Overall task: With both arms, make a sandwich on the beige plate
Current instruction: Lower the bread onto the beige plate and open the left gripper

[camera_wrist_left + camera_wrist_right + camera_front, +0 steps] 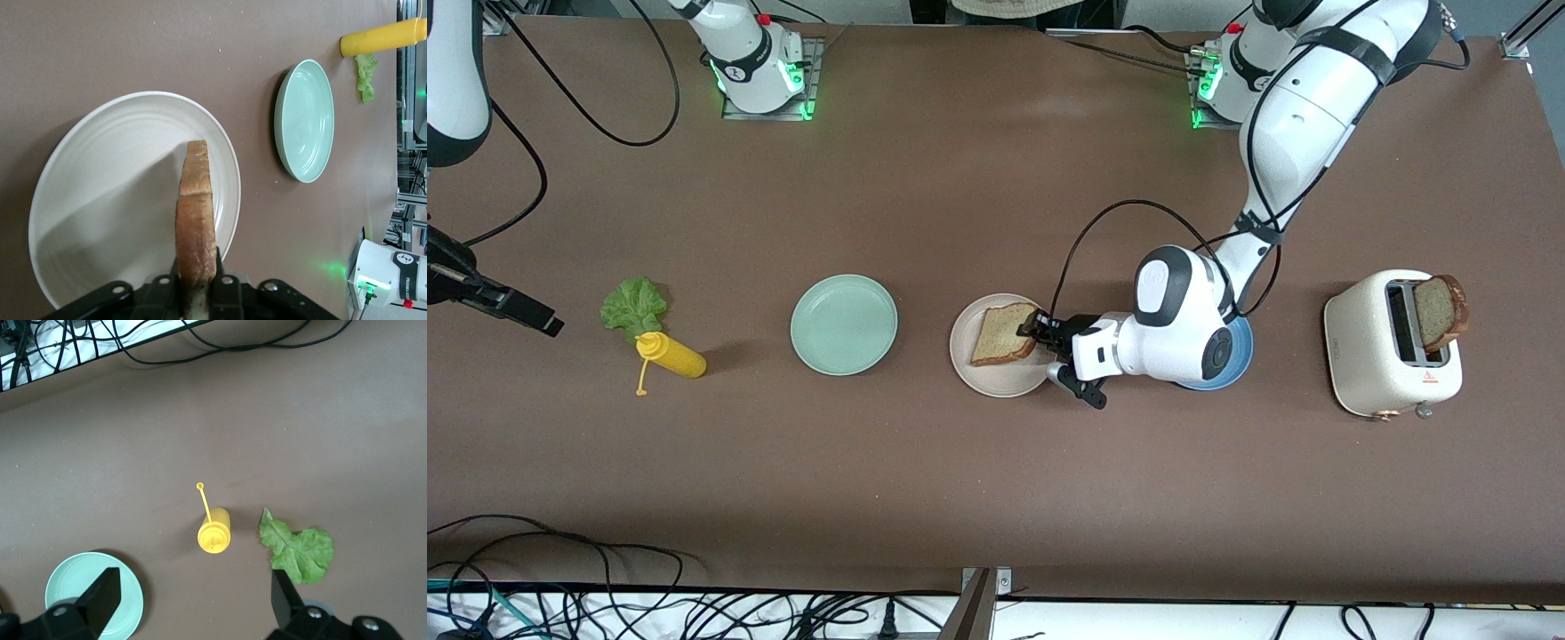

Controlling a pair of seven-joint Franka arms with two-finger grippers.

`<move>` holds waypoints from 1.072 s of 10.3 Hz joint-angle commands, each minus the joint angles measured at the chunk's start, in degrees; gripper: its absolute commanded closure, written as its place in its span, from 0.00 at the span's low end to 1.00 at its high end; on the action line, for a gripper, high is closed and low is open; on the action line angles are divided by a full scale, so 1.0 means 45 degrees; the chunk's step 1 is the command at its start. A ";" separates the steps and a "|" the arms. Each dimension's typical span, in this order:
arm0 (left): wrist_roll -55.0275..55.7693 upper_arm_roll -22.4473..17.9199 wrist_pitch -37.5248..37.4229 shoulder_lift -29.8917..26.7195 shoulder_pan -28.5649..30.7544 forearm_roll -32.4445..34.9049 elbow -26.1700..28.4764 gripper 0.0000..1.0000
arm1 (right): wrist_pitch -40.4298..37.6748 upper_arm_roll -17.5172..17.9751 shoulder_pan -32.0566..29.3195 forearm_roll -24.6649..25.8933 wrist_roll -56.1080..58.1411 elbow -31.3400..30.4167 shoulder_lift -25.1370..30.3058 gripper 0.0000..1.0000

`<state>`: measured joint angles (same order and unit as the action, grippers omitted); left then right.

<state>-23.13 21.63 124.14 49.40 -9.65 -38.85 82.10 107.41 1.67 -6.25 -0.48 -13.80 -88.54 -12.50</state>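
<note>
— Fingers of the left gripper are pinching a bread slice over the beige plate, mid-tabletop.

— And the right gripper?

— It's hanging spread wide above the lettuce leaf near the right arm's edge.

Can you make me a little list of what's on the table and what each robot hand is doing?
beige plate: holds one bread slice
left gripper: at the plate, fingers around that slice's edge
right gripper: open, up over the lettuce leaf and yellow squeeze bottle, waiting
mint green plate: bare, between the bottle and beige plate
toaster: second bread slice sticking out
blue plate: mostly hidden under the left arm
</note>
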 commanded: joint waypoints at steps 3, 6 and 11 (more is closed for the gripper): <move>-0.0311 -0.0138 -0.0106 -0.0232 0.0133 -0.0389 -0.0198 0.00 | 0.0017 0.0020 -0.0057 -0.0225 -0.0039 -0.0012 0.0044 0.00; -0.0232 -0.0197 -0.0378 -0.0759 0.0424 0.0659 -0.0198 0.00 | 0.0017 0.0020 -0.0057 -0.0225 -0.0039 -0.0012 0.0044 0.00; 0.0078 -0.0412 -0.2289 -0.2028 0.1634 0.2222 -0.0198 0.00 | 0.0037 0.0040 -0.0057 -0.0225 -0.0116 -0.0012 0.0044 0.00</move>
<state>-23.44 20.22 116.86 43.48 -3.82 -32.24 80.36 107.41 1.68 -6.25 -0.48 -13.80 -88.55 -12.51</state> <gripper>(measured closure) 0.000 0.000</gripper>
